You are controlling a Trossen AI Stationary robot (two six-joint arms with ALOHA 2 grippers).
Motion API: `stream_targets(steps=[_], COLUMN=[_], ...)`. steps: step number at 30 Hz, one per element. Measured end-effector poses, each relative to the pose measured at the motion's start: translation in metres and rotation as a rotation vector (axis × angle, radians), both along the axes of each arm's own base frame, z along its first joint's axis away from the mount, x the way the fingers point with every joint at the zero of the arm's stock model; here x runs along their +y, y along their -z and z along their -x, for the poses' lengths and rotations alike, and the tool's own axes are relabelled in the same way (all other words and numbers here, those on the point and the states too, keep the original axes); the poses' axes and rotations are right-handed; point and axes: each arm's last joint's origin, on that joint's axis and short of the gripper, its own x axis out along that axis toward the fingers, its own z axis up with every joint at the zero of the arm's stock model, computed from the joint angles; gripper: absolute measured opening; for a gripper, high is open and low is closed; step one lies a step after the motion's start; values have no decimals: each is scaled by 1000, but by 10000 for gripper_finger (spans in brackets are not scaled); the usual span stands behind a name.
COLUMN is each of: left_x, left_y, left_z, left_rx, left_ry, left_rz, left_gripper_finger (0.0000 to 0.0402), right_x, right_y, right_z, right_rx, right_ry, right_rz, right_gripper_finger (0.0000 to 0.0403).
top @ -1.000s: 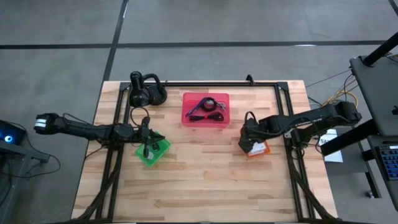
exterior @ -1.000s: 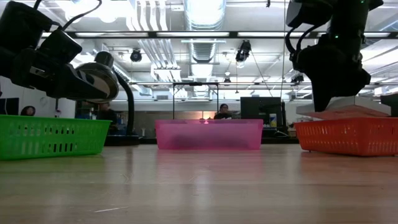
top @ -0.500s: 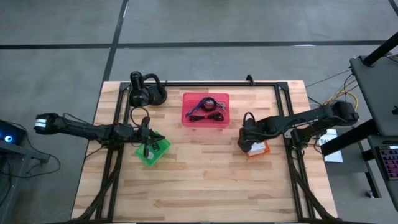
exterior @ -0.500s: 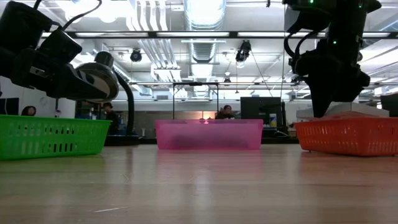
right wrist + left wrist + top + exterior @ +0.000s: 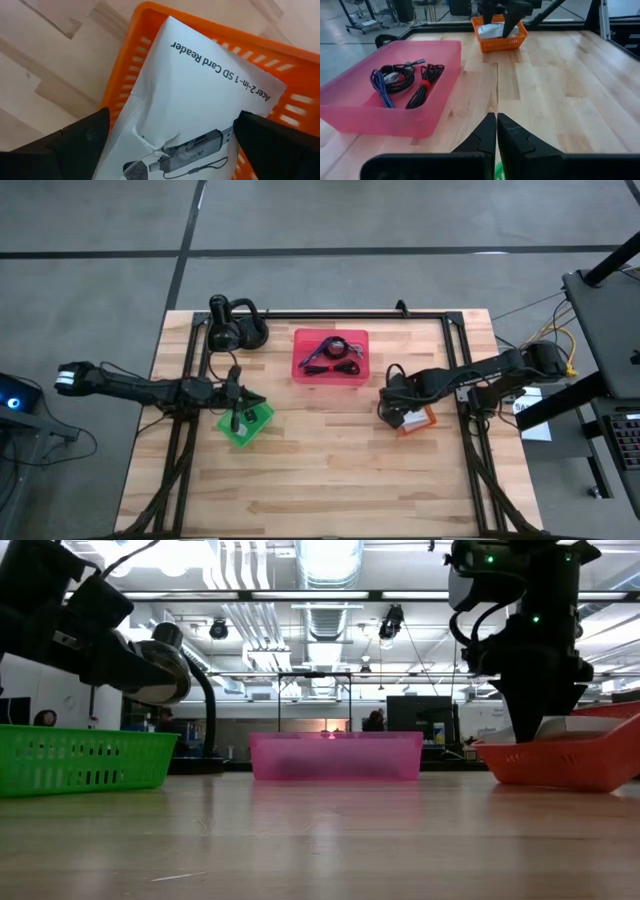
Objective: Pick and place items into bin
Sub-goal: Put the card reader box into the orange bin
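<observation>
Standing over the orange basket (image 5: 414,420) near the bench's (image 5: 330,470) right side, the right hand (image 5: 397,406) has its fingers spread wide, one to each side of a flat white packet (image 5: 200,100) printed with a card-reader label; the packet lies in the basket and the fingers do not close on it. Seen from bench level, that basket (image 5: 560,758) sits tilted, one end lifted off the wood. The left hand (image 5: 234,397) hangs over the green basket (image 5: 246,421) on the bench's left side, fingers clenched together with nothing between them. Between the two arms, toward the far edge, sits the pink bin (image 5: 330,356). Inside it lie a black coiled cable (image 5: 400,75), a purple cable (image 5: 379,86) and a second dark cable bound with a red tie (image 5: 424,85), all touching one another on the bin floor. A black gooseneck lamp (image 5: 232,328) stands at the far left corner. A person (image 5: 45,718) shows in the room beyond the bench.
</observation>
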Motion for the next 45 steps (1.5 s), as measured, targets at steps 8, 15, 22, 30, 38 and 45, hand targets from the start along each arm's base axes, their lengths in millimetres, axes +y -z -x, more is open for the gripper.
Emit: stream_targets(steps=[8, 15, 22, 30, 38, 45], left_x=[0, 0, 0, 0, 0, 0], left_y=[-4, -3, -3, -2, -2, -4], left_z=[-1, -1, -1, 0, 0, 0], left_rx=[-11, -7, -7, -5, -6, -21], left_ry=[0, 0, 0, 0, 0, 0], left_rz=[1, 1, 1, 2, 2, 3], left_gripper_finger=[0, 0, 0, 0, 0, 0], right_x=[-1, -2, -3, -2, 0, 0], right_y=[-26, -43, -43, -44, -44, -44], right_z=[0, 15, 20, 19, 13, 13], right_rx=[-82, -87, -42, -57, -105, -107], right_ry=[-7, 11, 46, 45, -37, -19], right_rz=[17, 19, 25, 22, 19, 17], right_gripper_finger=[400, 400, 400, 400, 400, 400])
